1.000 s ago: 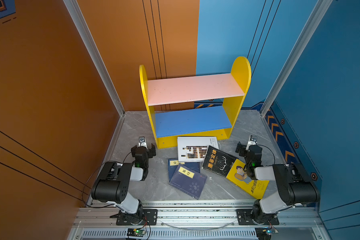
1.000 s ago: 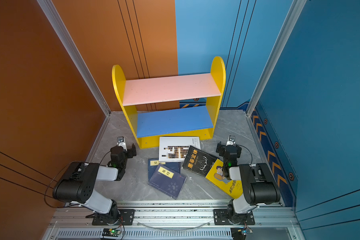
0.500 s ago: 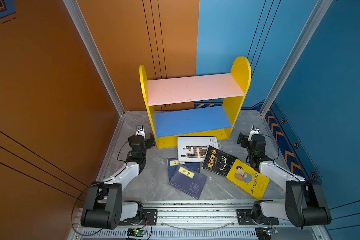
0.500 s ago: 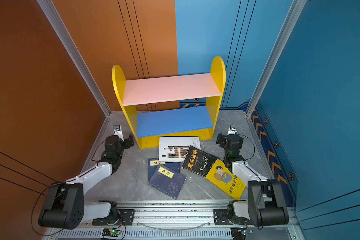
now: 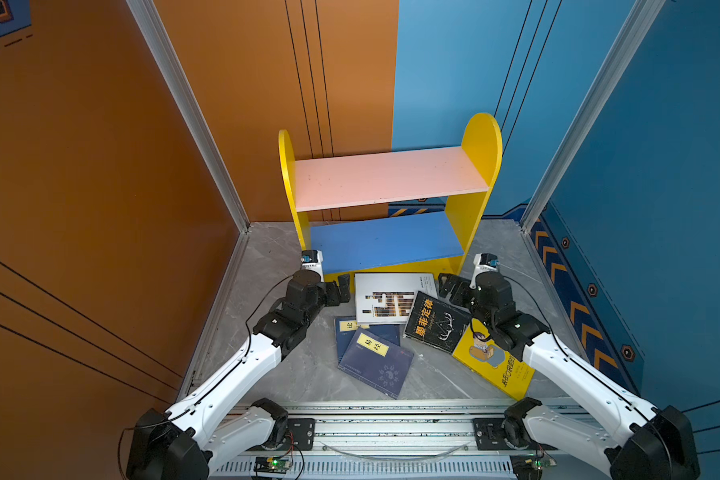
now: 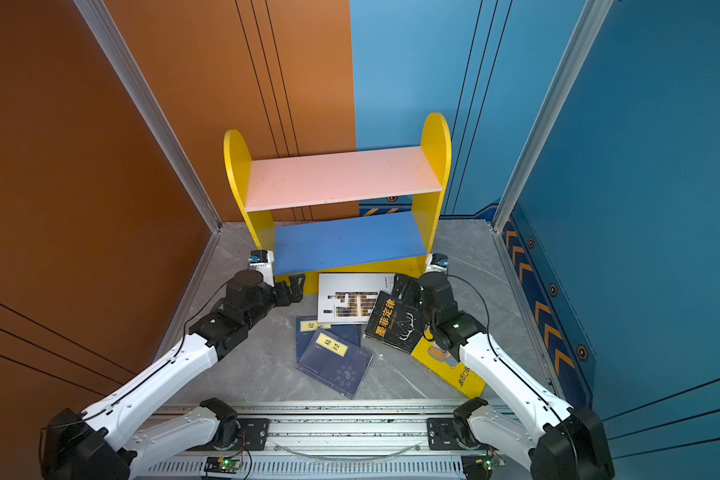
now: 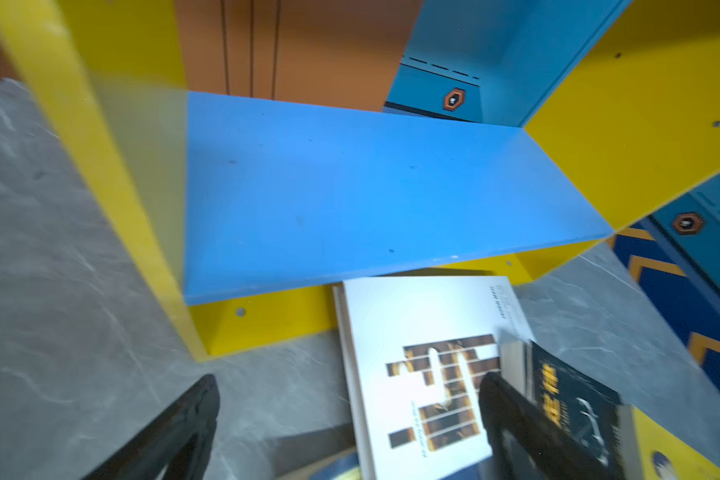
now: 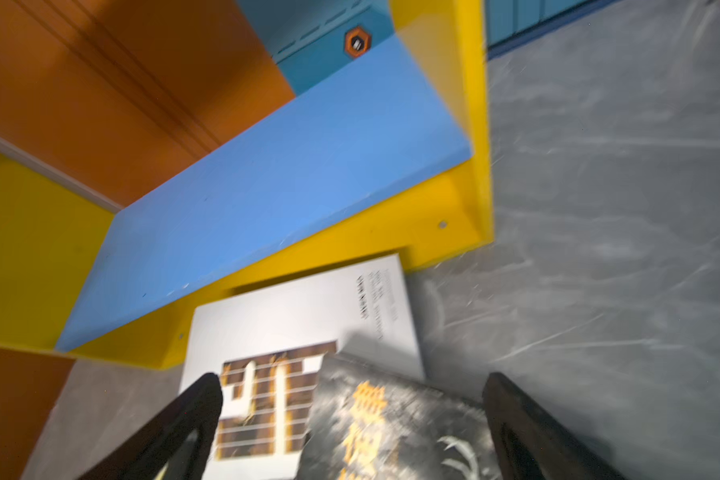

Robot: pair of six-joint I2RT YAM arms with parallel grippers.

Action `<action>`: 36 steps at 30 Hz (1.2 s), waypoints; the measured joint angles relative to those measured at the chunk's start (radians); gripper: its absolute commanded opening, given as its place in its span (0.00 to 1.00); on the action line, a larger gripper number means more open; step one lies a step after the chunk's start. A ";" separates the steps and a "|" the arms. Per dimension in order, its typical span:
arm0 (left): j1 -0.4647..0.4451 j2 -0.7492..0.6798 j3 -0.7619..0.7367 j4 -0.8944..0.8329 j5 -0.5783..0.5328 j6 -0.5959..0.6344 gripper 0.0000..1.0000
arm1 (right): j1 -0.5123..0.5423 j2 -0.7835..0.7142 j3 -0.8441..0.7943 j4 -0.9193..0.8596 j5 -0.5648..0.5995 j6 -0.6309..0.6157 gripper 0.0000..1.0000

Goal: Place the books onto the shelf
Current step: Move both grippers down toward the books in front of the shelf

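Grey marbled floor [image 5: 310, 376] beneath flat, overlapping books [image 5: 433, 324]

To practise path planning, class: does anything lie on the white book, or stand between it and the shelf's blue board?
Yes: the black book covers one corner of the white book. Between the white book and the blue board nothing stands; the book's far edge lies at the yellow base strip below that board.
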 measured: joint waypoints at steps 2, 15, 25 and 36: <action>-0.061 0.003 0.000 0.000 0.002 -0.060 0.98 | 0.074 0.011 -0.012 0.000 0.002 0.068 1.00; -0.183 0.191 -0.007 0.120 0.183 -0.272 0.98 | 0.237 -0.049 -0.061 -0.003 0.080 0.294 1.00; -0.244 0.405 0.165 0.028 0.298 -0.204 0.98 | 0.058 -0.068 -0.102 -0.156 0.088 0.409 1.00; -0.278 0.484 0.193 -0.044 0.356 -0.139 0.98 | -0.103 -0.109 -0.135 -0.306 0.058 0.418 1.00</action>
